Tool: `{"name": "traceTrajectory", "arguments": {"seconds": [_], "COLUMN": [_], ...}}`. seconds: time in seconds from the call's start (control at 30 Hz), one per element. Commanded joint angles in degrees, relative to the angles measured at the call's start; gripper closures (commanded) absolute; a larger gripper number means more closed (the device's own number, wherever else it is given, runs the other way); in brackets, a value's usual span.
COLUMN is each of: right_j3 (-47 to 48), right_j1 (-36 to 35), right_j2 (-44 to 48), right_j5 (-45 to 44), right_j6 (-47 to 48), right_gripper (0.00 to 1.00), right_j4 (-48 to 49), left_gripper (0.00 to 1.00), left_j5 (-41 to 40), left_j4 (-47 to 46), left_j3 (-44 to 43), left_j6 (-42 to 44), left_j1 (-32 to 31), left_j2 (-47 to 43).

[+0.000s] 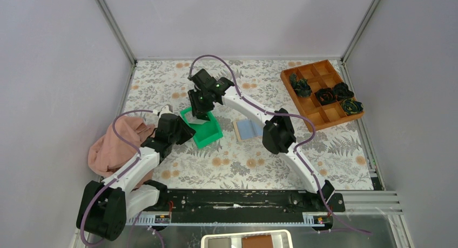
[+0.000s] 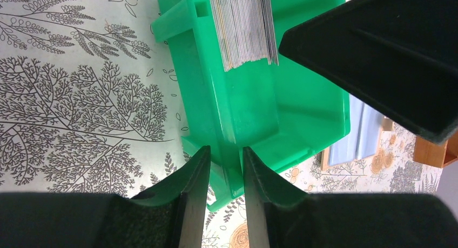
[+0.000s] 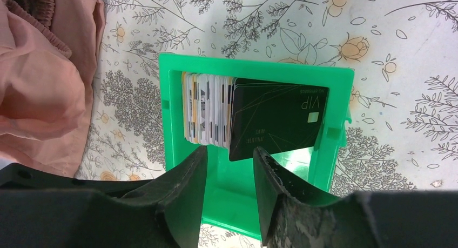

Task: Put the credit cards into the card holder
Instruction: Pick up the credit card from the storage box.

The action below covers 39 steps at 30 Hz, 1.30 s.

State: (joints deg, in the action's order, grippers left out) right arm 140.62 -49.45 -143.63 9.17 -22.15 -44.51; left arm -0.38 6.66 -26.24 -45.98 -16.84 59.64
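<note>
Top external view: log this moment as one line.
left tool: open around green tray wall | right tool: open above credit cards | card holder: lying open beside tray

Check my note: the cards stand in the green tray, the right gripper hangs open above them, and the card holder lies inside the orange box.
Wrong in one respect: the card holder lies on the table, between the green tray and the orange box, as the top external view shows. The rest holds.

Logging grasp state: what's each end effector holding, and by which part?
Left end effector is open around the green plastic tray's wall, holding nothing. Right end effector: open over the stacked cards, holding nothing.
</note>
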Motion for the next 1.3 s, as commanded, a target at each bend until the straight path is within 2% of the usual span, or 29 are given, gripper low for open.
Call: {"name": "traceTrajectory", "arguments": {"seconds": [0.0,0.27,0.53,0.87,1.27], "right_j3": [2.86,3.23,3.20,2.57,3.96], "right_j1": [-0.12,-0.11,-0.12,-0.10,-0.11], "right_j2": [-0.42,-2.44,-3.29,-1.74,-0.75], "right_j5": [1.83,2.48,2.44,5.01,5.89], "right_j6": [-0.07,-0.69,-0.88,-2.73,-3.51], "right_gripper": [0.56,0.57,0.52,0.68,0.73], "right_j4": [0.52,0.98,1.69,3.09,2.59], "left_gripper": [0.66,0.67,0.69,0.69,0.69], "left_j5": [0.84,1.22,2.28,2.60,3.15], "left_j4": [-2.61,-2.40,-2.42,-2.63,-3.03], "left_j3": [0.46,0.19,0.15,-0.08,-1.59], "left_j6": [0.45,0.80,1.03,1.47,1.94], "left_j1": [-0.33,-0.31,-0.29,-0.37,-0.33], "left_j2": [0.73,0.69,0.84,1.34,2.81]}}
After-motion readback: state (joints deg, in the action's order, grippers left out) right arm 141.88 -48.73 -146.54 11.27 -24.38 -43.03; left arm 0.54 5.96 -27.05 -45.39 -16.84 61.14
